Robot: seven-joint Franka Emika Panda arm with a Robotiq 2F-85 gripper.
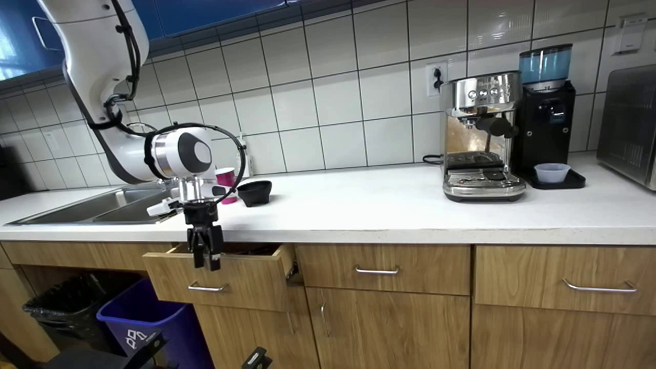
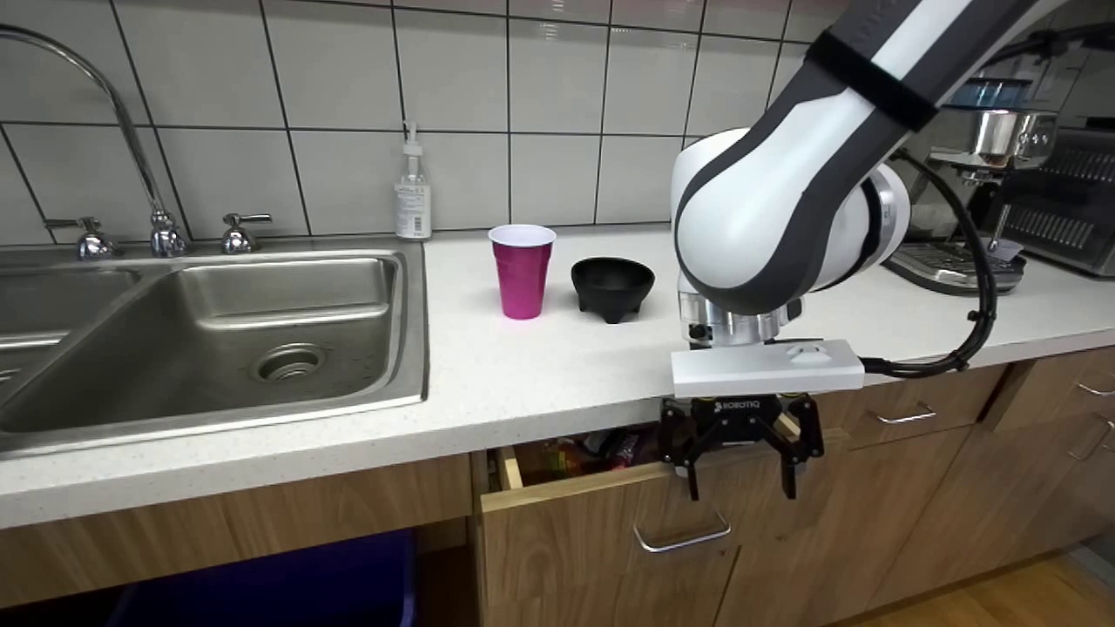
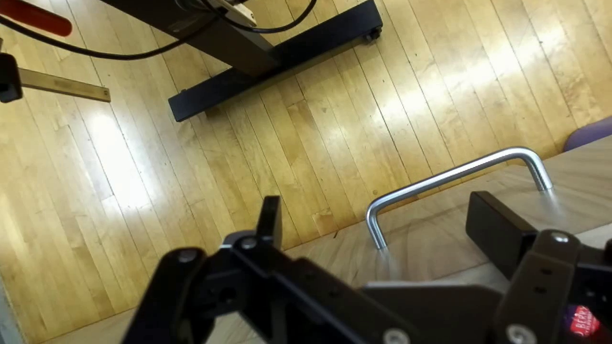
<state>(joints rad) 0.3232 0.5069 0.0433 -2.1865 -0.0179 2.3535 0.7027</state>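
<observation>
Drawer [image 2: 557, 549] below the counter [image 1: 359, 205], pulled partway out. Wood-grained front, silver bar handle [image 2: 684, 540] across it. Inside, I make out a jumble of coloured packets [image 2: 566, 457], too dim to sort; the wrist view gives me a red wrapper [image 3: 584, 321] lettered "BERRY".

My gripper [image 2: 741, 488] points down at the drawer's front edge, tips higher than the handle. Fingers [image 3: 497, 229] spread wide, well apart. From the wrist I see the handle in the gap between the fingertips, farther down. Whether any finger touches the wooden front, I cannot tell.

Up on the counter, behind the gripper in an exterior view: a footed black bowl [image 2: 612, 292], and near it an upright magenta cup [image 2: 523, 279]. Clear pump bottle [image 2: 413, 209] by the tiled wall, at the back corner of the steel sink [image 2: 411, 348].

Far along the same counter: espresso machine [image 1: 484, 138], black grinder [image 1: 544, 123] just beside it, small translucent tub [image 1: 552, 174] on the grinder's tray.

Under the counter, a blue bin [image 1: 179, 323] near the drawer, a black-bagged bin [image 1: 72, 307] beyond. Wrist view also takes in plank floor [image 3: 334, 143] and a dark metal foot [image 3: 330, 36].
</observation>
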